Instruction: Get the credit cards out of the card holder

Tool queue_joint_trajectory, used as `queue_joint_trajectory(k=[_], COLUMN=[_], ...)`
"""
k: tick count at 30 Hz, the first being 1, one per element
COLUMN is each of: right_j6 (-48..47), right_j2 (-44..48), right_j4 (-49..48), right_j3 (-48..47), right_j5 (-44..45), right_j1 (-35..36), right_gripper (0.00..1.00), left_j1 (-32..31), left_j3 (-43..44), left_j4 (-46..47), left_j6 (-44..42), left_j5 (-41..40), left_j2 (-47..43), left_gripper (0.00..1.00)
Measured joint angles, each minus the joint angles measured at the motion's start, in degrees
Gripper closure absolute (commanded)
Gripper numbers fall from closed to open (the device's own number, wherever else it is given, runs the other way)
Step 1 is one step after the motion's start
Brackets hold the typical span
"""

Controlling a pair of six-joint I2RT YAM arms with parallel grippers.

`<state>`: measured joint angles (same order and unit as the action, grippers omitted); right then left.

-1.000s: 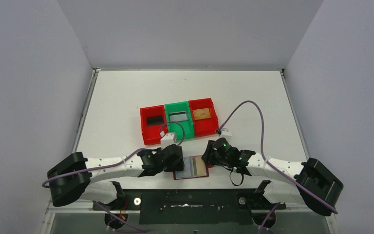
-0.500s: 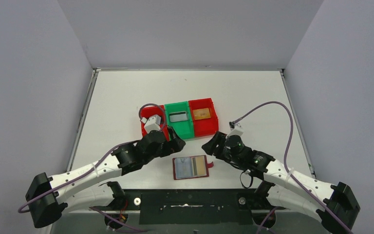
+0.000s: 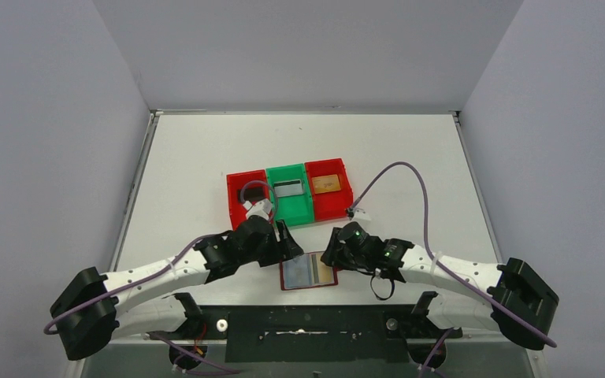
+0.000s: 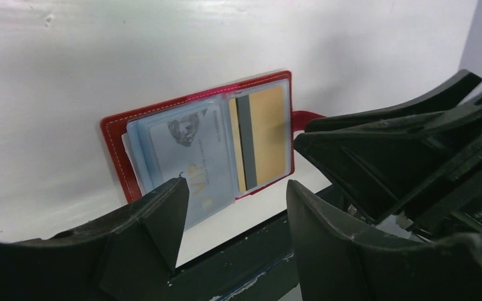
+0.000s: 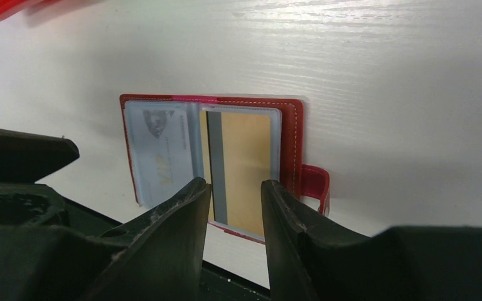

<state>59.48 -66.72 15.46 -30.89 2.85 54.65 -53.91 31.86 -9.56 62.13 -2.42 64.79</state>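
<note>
The dark red card holder (image 3: 309, 272) lies open near the table's front edge. It shows in the left wrist view (image 4: 116, 135) and the right wrist view (image 5: 295, 135) too. Its left pocket holds a silver-grey card (image 4: 188, 157), its right pocket a gold-tan card (image 5: 245, 166) with a grey stripe. The red snap tab (image 5: 314, 185) sticks out on the right. My left gripper (image 3: 287, 246) is open and empty just above the holder's far left corner. My right gripper (image 3: 332, 252) is open by a narrow gap and empty, over the gold-tan card's side.
A red bin (image 3: 238, 206), a green bin (image 3: 290, 206) holding a silver card (image 3: 288, 188), and a red bin (image 3: 339, 203) holding a gold card (image 3: 326, 183) stand in a row behind the holder. The table's dark front rail (image 4: 257, 251) lies just below the holder.
Half a second ago both grippers were raised and further back, the left one at the bins. Both have now come back down close to the holder, which has not moved.
</note>
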Motion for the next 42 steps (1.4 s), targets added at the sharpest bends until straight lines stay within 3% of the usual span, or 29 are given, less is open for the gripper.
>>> queue_joint_trajectory(k=[10,21,42], right_j6=[0.3,0.2,4.2], right_j2=[-0.3,-4.3,-4.2], right_j4=[2.1,-0.7,-9.0], right_j3=[0.5,2.3,6.6], right_j5=[2.2,0.9,-0.5], right_j1=[1.2,0.4,-0.6], right_gripper=[0.72,0.89,0.92], left_j1=[-0.8,-1.9,-3.5], left_j3=[2.6,7.6,9.3], left_j4=[1.8,4.0,4.3], left_j6=[-0.9,-1.7,1.1], left_j5=[4.3,6.0,4.0], left_j2=[8.1,15.6,24.3], left_gripper=[0.52,0.55,0.56])
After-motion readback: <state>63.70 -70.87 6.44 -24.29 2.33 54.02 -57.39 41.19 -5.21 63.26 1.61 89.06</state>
